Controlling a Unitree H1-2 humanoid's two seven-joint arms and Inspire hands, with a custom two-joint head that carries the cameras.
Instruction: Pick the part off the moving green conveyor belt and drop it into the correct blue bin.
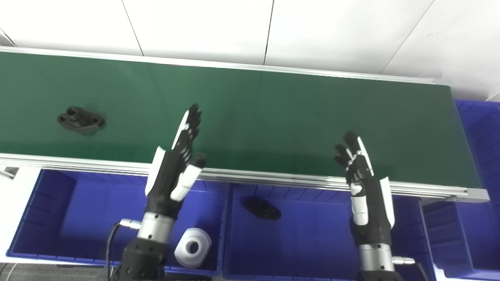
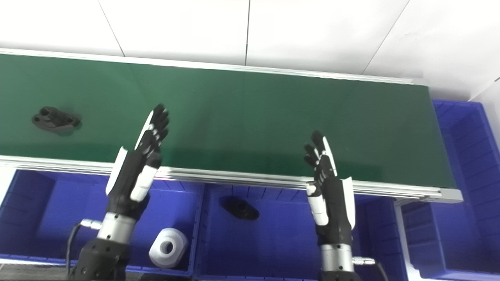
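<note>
Waiting step: the black part rides the green belt far left. Left robot hand and right robot hand hover spread, empty. Next, the left seemingly must intercept it.

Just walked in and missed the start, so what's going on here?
A humanoid robot is sorting parts from a green belt into blue bins. A black part lies on the belt at the left, not yet picked. Both hands are open and hold nothing: the left hand and right hand are raised at the belt's near edge. The left bin holds a white part; the middle bin holds another black part.
</note>
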